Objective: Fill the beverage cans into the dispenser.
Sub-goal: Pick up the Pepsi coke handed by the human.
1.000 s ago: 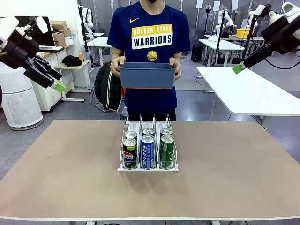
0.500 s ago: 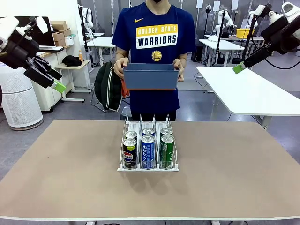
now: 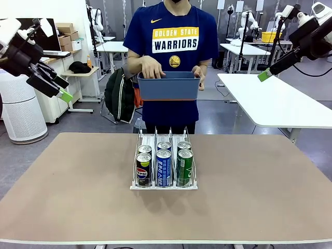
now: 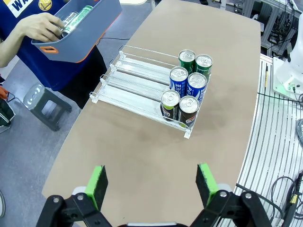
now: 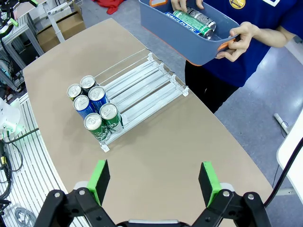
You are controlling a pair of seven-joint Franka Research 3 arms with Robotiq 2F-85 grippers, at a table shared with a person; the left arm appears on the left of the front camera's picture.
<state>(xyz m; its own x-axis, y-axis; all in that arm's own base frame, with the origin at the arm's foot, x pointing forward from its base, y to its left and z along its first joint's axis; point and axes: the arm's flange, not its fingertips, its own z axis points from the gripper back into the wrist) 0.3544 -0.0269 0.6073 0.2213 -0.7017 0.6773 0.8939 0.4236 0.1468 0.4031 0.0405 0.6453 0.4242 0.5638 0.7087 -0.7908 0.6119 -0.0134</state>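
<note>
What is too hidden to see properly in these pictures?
- Front view: the wall of the blue-grey plastic bin hides what lies inside.
- Left wrist view: the person's hand covers some slim cans in the bin.
- Front view: front cans hide labels of the back cans in the clear rack.

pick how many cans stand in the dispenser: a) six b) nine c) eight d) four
a: two cans stand one behind the other in each of the three lanes of the dispenser, six in all, bunched at one end.
</note>
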